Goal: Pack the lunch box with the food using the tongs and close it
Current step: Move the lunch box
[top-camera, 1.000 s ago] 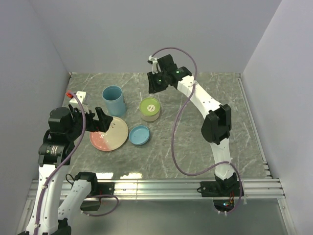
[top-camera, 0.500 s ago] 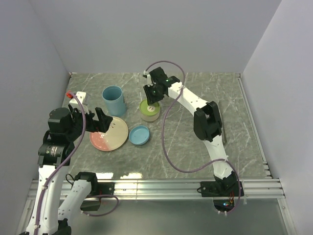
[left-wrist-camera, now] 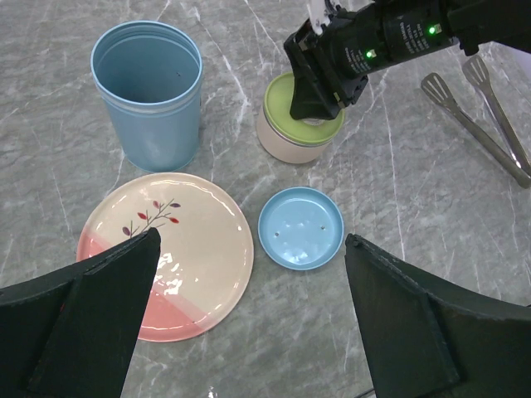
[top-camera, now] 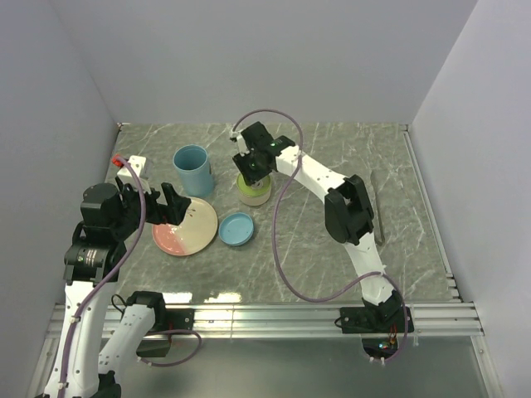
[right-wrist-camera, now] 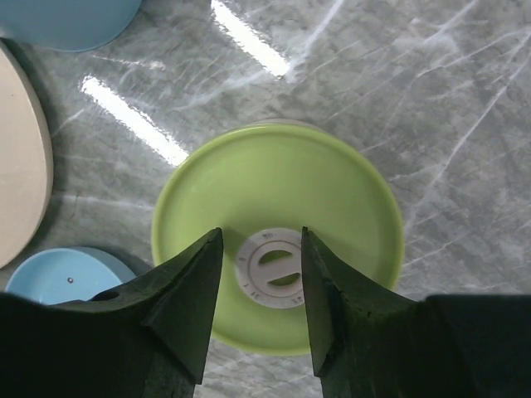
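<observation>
Left gripper (left-wrist-camera: 253, 242) hangs wide open with nothing in it, over the pink-and-cream plate (left-wrist-camera: 178, 274) at lower left of its view. Blue cup (left-wrist-camera: 148, 91) upper left. Right gripper (right-wrist-camera: 259, 240), jaws parted and gripping nothing, sits over the green-lidded lunch box (left-wrist-camera: 290, 137), top middle. The 2-armed tongs (left-wrist-camera: 485, 116) lie far right.

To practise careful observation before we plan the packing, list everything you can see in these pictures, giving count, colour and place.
cup: one, blue, far left, behind the plate
plate: one, pink and cream, near left
small dish: one, blue, right of the plate
container: one, beige with green lid, behind the dish
tongs: one pair, silver, lying at right
table: one, grey marble
left pincer: one, black, open, above the plate
right pincer: one, black, open, over the green lid
</observation>
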